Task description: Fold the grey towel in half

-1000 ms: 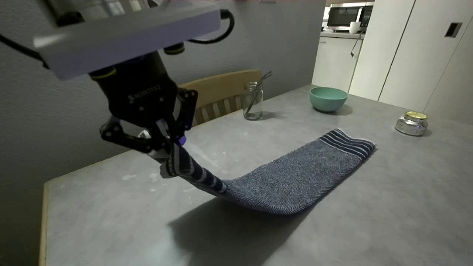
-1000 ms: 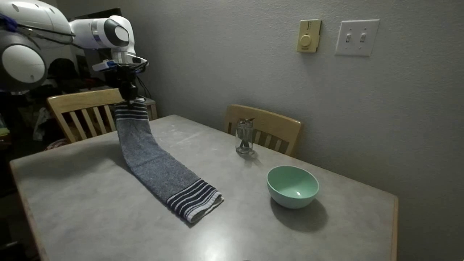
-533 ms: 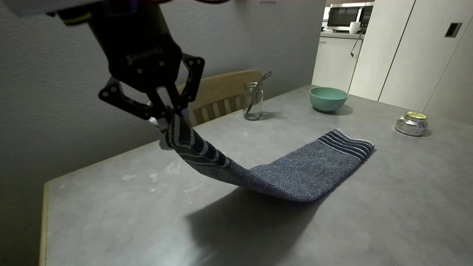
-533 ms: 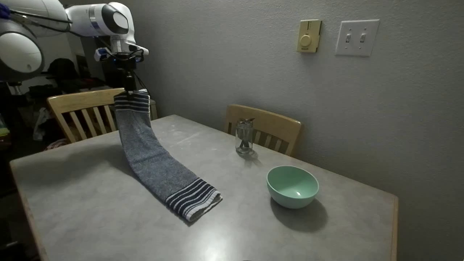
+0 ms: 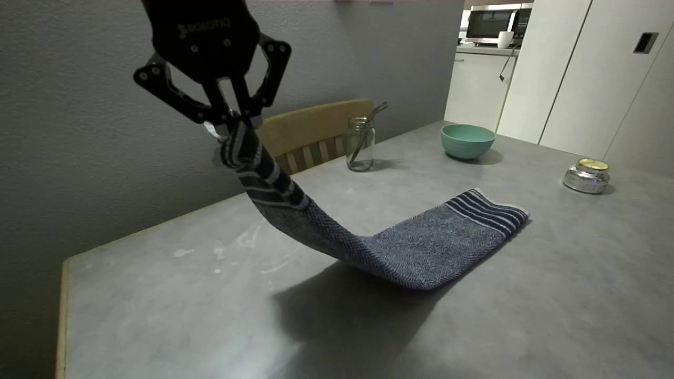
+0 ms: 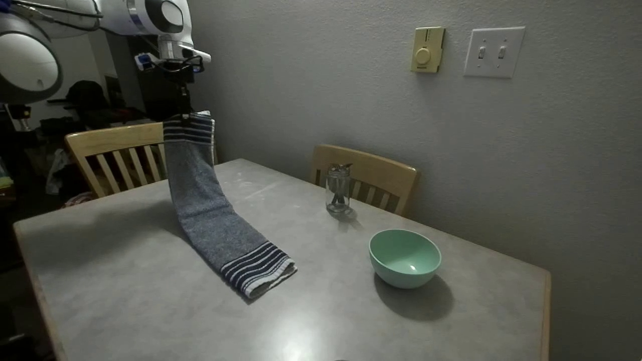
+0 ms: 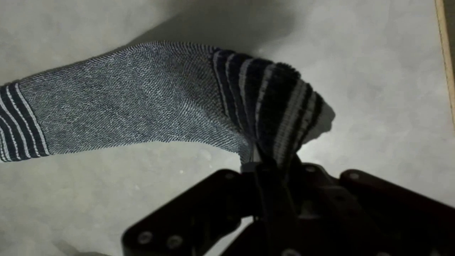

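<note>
The grey towel (image 5: 416, 250) hangs partly in the air, with navy and white stripes at both short ends. My gripper (image 5: 237, 123) is shut on one striped end and holds it well above the table. From there the cloth slopes down and bends where it meets the tabletop. Its far striped end rests flat on the table, as an exterior view also shows on the towel (image 6: 215, 225). In the wrist view the pinched cloth of the towel (image 7: 124, 99) bunches up at the gripper (image 7: 270, 158). The fingertips are dark there and partly covered by the cloth.
A teal bowl (image 5: 468, 141) stands on the table (image 6: 326, 321) beyond the towel's resting end. Nearby are a glass jar (image 6: 338, 193) with utensils and a silver candle jar (image 5: 587, 177). Wooden chairs (image 6: 366, 170) line the table edge, and a grey wall (image 6: 301, 90) rises behind.
My gripper has risen, lifting the held striped end higher and pulling more cloth off the table. The resting end has slid slightly toward the gripper's side.
</note>
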